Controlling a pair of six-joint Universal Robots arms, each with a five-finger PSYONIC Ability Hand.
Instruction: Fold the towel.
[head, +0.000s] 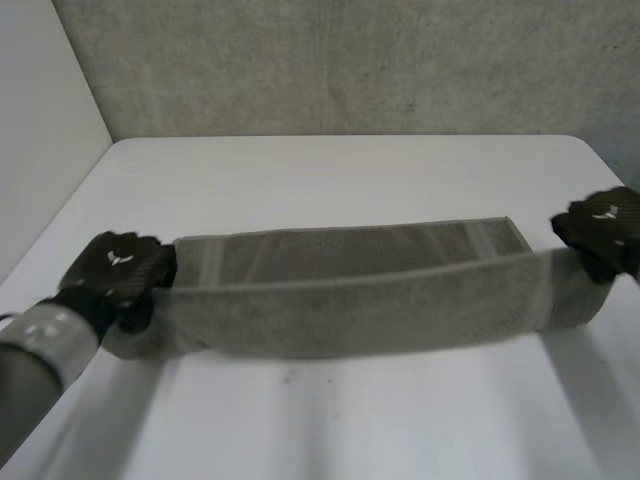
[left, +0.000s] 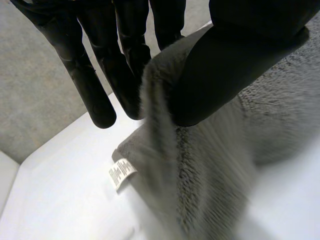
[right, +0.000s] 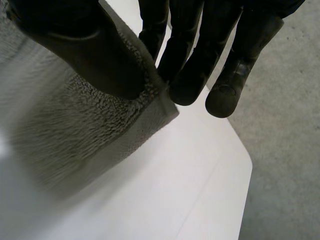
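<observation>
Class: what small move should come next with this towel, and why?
Probably move both forward, away from the robot, then lower the held edge onto the far one. The left robot hand and right robot hand each pinch an end of the grey towel, its near edge lifted, its far part flat on the white table.

Place: a robot test bench, lab-like rather than a home
Table: plain white table (head: 350, 170); smooth top; rounded corner
Backdrop: rough grey wall (head: 350, 60) close behind; flat white panel (head: 40, 120) at the left side
Floor: speckled grey floor (right: 285, 150) past the table's edge
Machinery: grey-jointed arm (head: 40, 350); black left hand (head: 120, 265) and right hand (head: 605, 225) pinching the ends of a grey towel (head: 350, 300)
</observation>
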